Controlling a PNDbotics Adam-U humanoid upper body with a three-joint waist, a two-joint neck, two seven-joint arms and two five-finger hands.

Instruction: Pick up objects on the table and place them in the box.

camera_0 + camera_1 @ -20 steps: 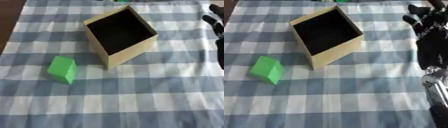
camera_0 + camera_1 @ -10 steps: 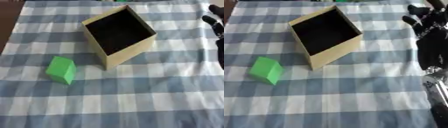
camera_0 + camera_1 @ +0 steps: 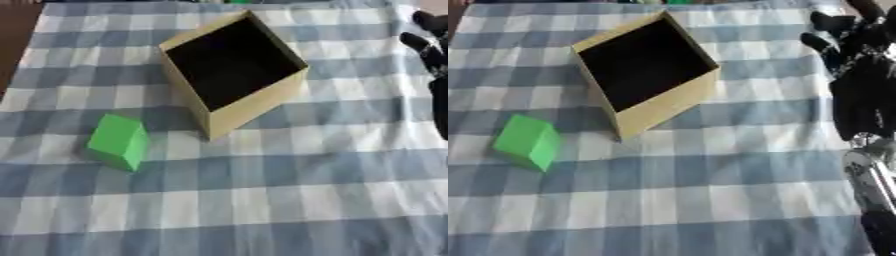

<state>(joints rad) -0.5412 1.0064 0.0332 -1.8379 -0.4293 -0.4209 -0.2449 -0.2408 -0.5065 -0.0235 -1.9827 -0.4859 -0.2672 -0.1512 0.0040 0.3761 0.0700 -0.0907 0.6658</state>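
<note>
A green block (image 3: pixel 119 142) lies on the blue and white checked cloth at the left. Just right of it stands an open tan box (image 3: pixel 233 73), turned diagonally, with a dark inside that looks empty. My right hand (image 3: pixel 859 55) is at the right edge, well right of the box, with its black fingers straight and pointing away from me and nothing in it. The arm behind it runs down the right edge. My left hand does not show in either view.
The checked cloth (image 3: pixel 262 200) covers the table. A brown strip of table (image 3: pixel 13 40) shows at the far left edge. Small items at the far edge are too cut off to make out.
</note>
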